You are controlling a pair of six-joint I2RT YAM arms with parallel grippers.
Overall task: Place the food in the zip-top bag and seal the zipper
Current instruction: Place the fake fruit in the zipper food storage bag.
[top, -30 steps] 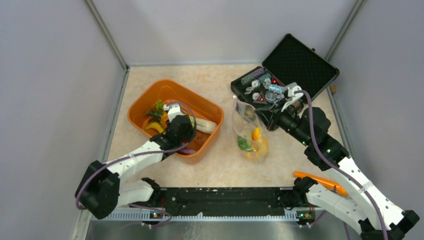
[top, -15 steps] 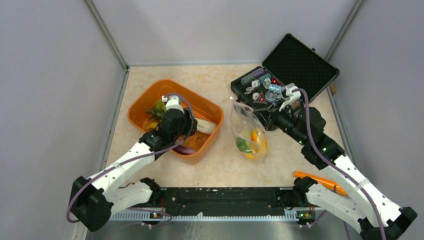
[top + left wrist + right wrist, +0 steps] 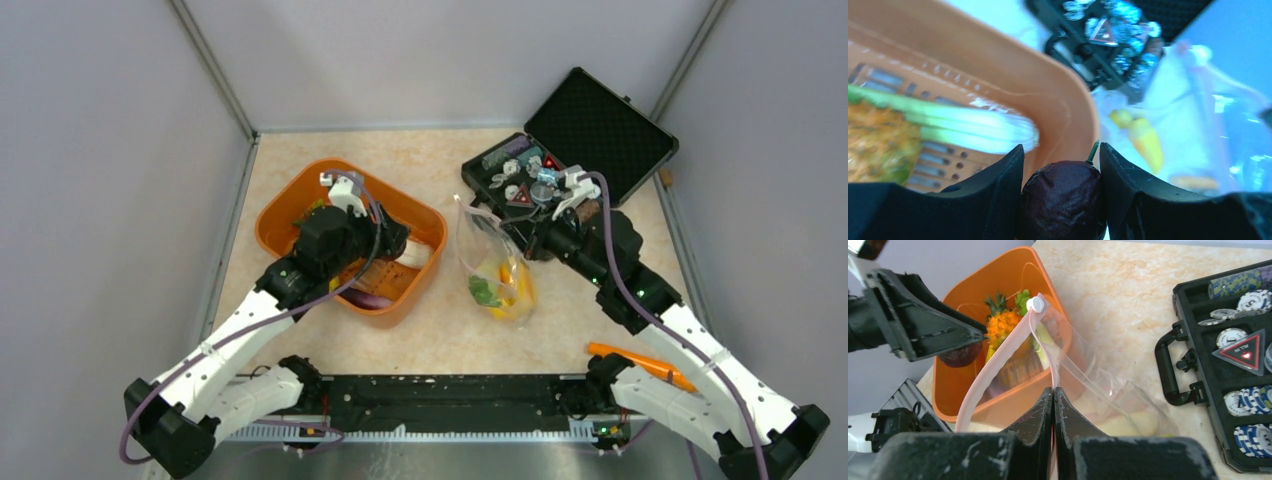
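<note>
My left gripper (image 3: 1062,150) is shut on a round, dark red-purple piece of food and holds it over the right side of the orange tub (image 3: 300,190), pointing toward the bag; it also shows in the right wrist view (image 3: 968,340). My right gripper (image 3: 1053,390) is shut on the pinkish zipper strip (image 3: 998,360) and holds the clear zip-top bag (image 3: 497,270) open and upright. Yellow fruit (image 3: 515,272) and a green piece (image 3: 484,290) lie inside the bag. A pineapple (image 3: 1003,322) and a leafy green-white stalk (image 3: 973,132) lie in the tub.
An open black case (image 3: 590,130) of chips and trinkets stands at the back right, just behind the bag. An orange-handled tool (image 3: 640,362) lies near the right arm's base. Grey walls close in the table on three sides.
My left gripper has risen out of the tub with the round piece of food and swung right toward the bag. My right gripper has pulled the bag's mouth a little down and to the left.
</note>
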